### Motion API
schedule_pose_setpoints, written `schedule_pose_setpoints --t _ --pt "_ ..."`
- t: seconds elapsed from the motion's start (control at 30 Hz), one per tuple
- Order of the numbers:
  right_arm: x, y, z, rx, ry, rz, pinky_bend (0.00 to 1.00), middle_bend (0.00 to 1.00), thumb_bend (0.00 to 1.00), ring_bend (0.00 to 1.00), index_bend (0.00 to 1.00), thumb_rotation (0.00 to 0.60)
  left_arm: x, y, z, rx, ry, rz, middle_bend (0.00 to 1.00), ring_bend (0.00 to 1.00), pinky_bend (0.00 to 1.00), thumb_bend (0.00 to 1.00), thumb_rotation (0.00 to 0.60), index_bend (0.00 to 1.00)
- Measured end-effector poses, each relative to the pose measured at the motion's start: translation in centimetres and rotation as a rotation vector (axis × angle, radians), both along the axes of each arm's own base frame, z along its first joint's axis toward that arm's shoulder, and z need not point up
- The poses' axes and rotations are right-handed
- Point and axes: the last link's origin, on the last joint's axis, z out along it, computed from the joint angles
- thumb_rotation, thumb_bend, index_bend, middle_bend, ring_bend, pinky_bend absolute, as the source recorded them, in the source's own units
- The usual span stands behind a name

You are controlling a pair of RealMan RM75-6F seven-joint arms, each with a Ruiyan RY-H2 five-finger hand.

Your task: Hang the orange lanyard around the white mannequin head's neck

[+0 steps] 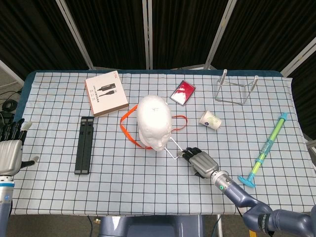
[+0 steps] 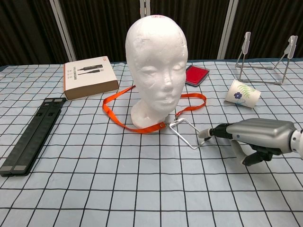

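The white mannequin head (image 1: 154, 121) (image 2: 156, 66) stands upright at the table's middle. The orange lanyard (image 1: 129, 129) (image 2: 142, 127) lies flat on the cloth, curving round the base of the neck, and its far run is hidden behind the head. Its clear badge holder (image 1: 174, 147) (image 2: 186, 133) lies in front of the neck, to the right. My right hand (image 1: 200, 160) (image 2: 258, 137) lies low over the table with its fingertips (image 2: 205, 134) touching the badge holder's right corner, thumb hanging below. My left hand (image 1: 10, 148) hovers past the table's left edge, fingers spread, holding nothing.
A boxed cable (image 1: 105, 94) and a black folded stand (image 1: 85, 144) lie to the left. A red card (image 1: 183, 92), a wire rack (image 1: 236, 89) and a tipped paper cup (image 1: 210, 119) lie at the back right. A green-blue syringe toy (image 1: 266, 148) lies far right.
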Motion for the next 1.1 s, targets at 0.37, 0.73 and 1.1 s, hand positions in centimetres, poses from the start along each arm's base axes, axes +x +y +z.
schedule_pose_setpoints --t 0.37,0.73,1.1 --pt "0.9 4.0 1.0 0.133 0.024 0.066 0.13 0.14 1.0 0.06 0.1 0.6 0.0 0.0 -0.1 -0.004 -0.001 -0.001 0.0 0.0 0.0 0.0 0.6 0.0" --pt "1.6 7.2 2.1 0.243 0.03 0.112 0.13 0.15 1.0 0.06 0.11 0.6 0.1 -0.1 -0.2 -0.008 -0.002 -0.002 0.0 0.0 0.0 0.0 0.6 0.0" --pt "1.6 10.0 3.7 0.316 0.058 0.185 0.14 0.15 1.0 0.06 0.12 0.6 0.0 -0.1 -0.3 -0.011 -0.001 0.001 0.0 0.0 0.0 0.0 0.6 0.0"
